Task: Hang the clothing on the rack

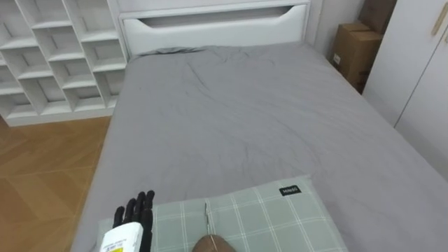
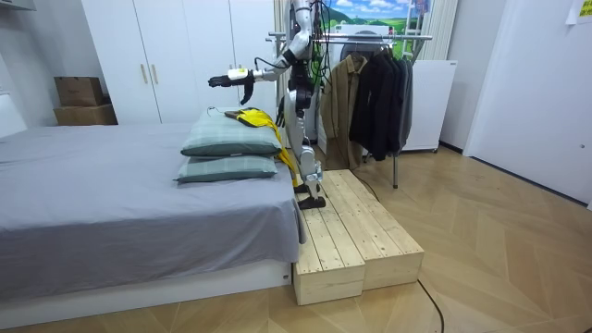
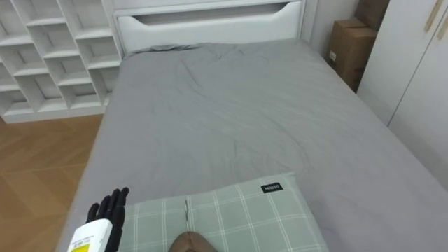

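Black left hand (image 1: 133, 211), fingers straight and slightly spread, empty, over left corner of green checked pillow (image 1: 266, 210). Thin metal hook on brown base (image 1: 207, 220) mid-pillow, possibly a hanger. Yellow garment (image 2: 252, 117) heaped on pillow, not yet hung.

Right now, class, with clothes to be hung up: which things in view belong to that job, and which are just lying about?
Belong to the job:
yellow garment
hanger
clothes rack
left hand, open

Just lying about:
checked pillow
bed
shelf unit
cardboard box
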### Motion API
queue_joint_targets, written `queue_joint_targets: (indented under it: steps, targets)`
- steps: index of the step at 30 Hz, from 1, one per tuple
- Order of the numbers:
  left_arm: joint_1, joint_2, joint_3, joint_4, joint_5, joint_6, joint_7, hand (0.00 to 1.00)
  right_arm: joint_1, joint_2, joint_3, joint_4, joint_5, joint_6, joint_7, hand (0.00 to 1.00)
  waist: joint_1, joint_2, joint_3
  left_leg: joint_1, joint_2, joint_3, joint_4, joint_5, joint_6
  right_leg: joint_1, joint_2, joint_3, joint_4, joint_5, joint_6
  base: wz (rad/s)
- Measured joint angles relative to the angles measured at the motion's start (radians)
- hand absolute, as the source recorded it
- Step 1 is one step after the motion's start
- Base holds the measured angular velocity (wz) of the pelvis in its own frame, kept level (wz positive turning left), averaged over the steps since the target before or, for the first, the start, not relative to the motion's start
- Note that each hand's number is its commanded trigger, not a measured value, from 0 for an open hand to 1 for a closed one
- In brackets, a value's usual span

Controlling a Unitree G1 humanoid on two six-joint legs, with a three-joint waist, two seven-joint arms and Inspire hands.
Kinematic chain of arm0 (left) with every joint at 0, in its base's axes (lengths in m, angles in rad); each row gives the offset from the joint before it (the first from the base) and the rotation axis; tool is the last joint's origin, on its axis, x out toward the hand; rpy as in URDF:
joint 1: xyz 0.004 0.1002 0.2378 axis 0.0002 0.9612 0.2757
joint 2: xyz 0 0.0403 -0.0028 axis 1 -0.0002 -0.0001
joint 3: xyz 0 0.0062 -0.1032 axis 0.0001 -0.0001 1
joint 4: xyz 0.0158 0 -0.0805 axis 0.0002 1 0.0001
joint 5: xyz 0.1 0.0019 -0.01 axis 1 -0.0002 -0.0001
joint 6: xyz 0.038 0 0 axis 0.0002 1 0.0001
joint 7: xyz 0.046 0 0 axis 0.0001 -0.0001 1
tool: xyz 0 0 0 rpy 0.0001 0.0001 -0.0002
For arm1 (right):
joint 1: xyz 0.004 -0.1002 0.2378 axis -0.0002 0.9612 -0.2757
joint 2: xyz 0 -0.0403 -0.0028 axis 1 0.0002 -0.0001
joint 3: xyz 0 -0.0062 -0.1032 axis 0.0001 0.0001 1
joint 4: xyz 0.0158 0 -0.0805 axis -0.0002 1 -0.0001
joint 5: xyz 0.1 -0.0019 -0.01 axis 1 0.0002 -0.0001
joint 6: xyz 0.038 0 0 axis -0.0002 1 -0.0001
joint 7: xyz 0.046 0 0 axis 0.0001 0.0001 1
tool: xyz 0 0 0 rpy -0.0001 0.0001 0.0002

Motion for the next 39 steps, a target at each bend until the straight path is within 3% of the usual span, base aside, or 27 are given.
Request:
queue_joint_targets:
  steps: [6,10,16,20,21,23,30,39]
  targets:
    - [0.000,0.001,-0.027,0.001,-0.011,0.011,-0.072,0.00,-0.006,0.002,0.021,0.000,0.003,0.000,-0.001,0.00,0.002,-0.007,-0.0003,0.005,0.001,0.000,0.001,0.000,0.000,0.005,-0.002,0.003,0.000,0.000,0.000,0.00]
    - [0.000,0.001,-0.027,0.011,-0.011,0.011,-0.077,0.00,-0.005,0.006,0.019,0.000,0.003,0.002,-0.003,0.00,0.001,-0.020,0.0061,0.005,0.001,-0.001,0.002,0.000,0.000,0.007,-0.001,0.002,0.001,0.000,0.000,0.00]
    - [0.001,0.001,-0.027,0.065,-0.011,0.012,-0.077,0.00,-0.007,0.007,0.019,-0.001,0.003,0.010,-0.009,0.00,0.002,-0.023,0.0064,0.003,0.000,-0.003,0.001,0.000,0.000,0.005,0.002,0.000,0.001,0.001,-0.001,0.00]
    - [0.004,-0.001,-0.027,0.099,-0.014,0.013,-0.076,0.00,-0.005,0.007,0.019,-0.001,0.005,0.010,-0.009,0.00,0.005,-0.023,0.0044,-0.002,0.001,0.000,0.001,0.000,0.000,-0.002,0.003,0.000,0.002,0.001,-0.001,0.00]
    - [0.003,-0.001,-0.027,0.098,-0.031,0.013,-0.076,0.00,-0.006,0.008,0.019,-0.001,0.009,0.010,-0.009,0.00,0.006,-0.020,-0.0028,-0.014,0.001,0.002,0.002,0.000,0.000,-0.015,0.003,-0.001,0.003,0.002,-0.002,0.00]
    - [-0.007,-0.001,-0.017,0.103,-0.053,0.013,-0.075,0.00,-0.013,0.009,0.019,0.001,0.008,0.010,-0.009,0.00,0.006,-0.022,-0.0035,-0.031,0.002,0.002,0.012,0.001,-0.001,-0.033,0.002,-0.001,0.007,0.004,-0.004,0.00]
    - [-0.077,0.002,0.005,0.170,-0.132,0.009,-0.051,0.00,-0.054,0.011,0.020,0.029,0.000,0.010,-0.005,0.00,0.005,-0.036,0.0002,-0.077,0.008,0.003,0.023,0.001,0.000,-0.080,0.002,0.000,0.019,0.009,-0.004,-0.01]
    - [-0.241,0.004,0.002,0.255,-0.298,0.003,-0.046,0.00,-0.118,0.013,0.078,0.068,0.026,0.011,-0.054,0.00,-0.015,-0.041,0.0052,-0.153,0.005,-0.005,0.036,0.015,0.001,-0.140,-0.002,-0.018,0.016,0.022,-0.005,0.04]
